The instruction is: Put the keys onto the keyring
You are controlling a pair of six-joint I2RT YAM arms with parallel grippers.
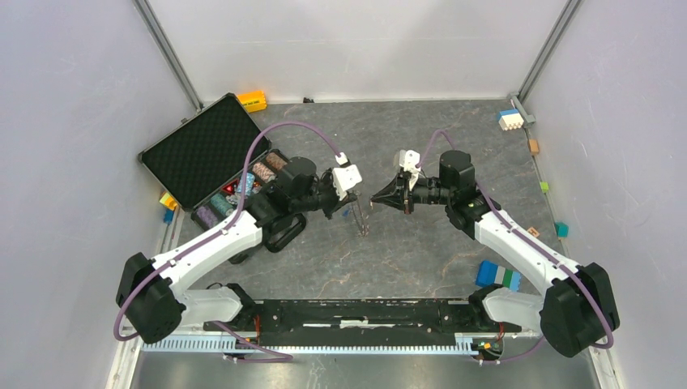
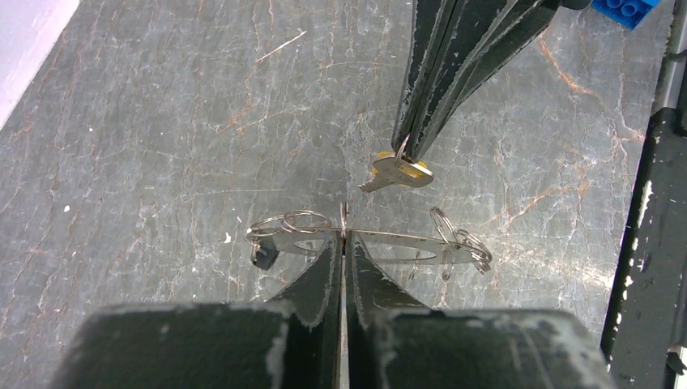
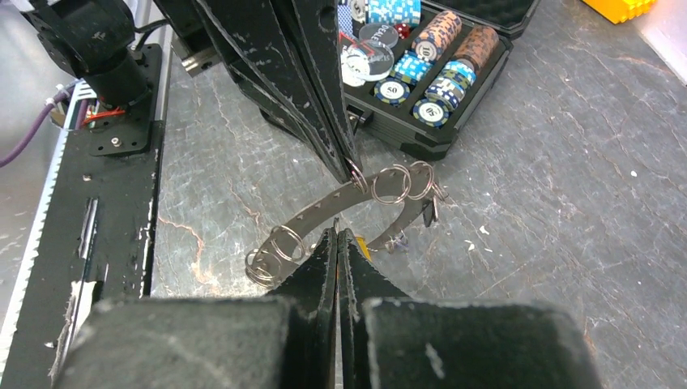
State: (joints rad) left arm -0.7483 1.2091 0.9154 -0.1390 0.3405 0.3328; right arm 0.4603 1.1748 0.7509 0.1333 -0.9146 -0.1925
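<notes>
My left gripper [image 2: 343, 235] is shut on the keyring [image 2: 405, 243], a flat silvery metal loop seen edge-on, carrying several small split rings [image 2: 296, 220]. A small dark key head [image 2: 263, 258] hangs from a ring at its left end. My right gripper [image 2: 403, 154] comes down from above, shut on the yellow-headed key [image 2: 397, 172], which hangs just above and right of the loop's middle. In the right wrist view the keyring [image 3: 324, 207] curves ahead of my right gripper [image 3: 337, 233], with yellow [image 3: 362, 247] showing beside the tips. From above, both grippers [image 1: 354, 203] [image 1: 374, 198] meet over the table's middle.
An open black case [image 1: 206, 150] of poker chips [image 3: 421, 65] stands behind the left arm. Toy blocks lie around: orange [image 1: 252, 100] at the back, white-blue [image 1: 509, 119] back right, blue-green [image 1: 497, 275] near the right base. A black rail [image 1: 364, 312] runs along the near edge.
</notes>
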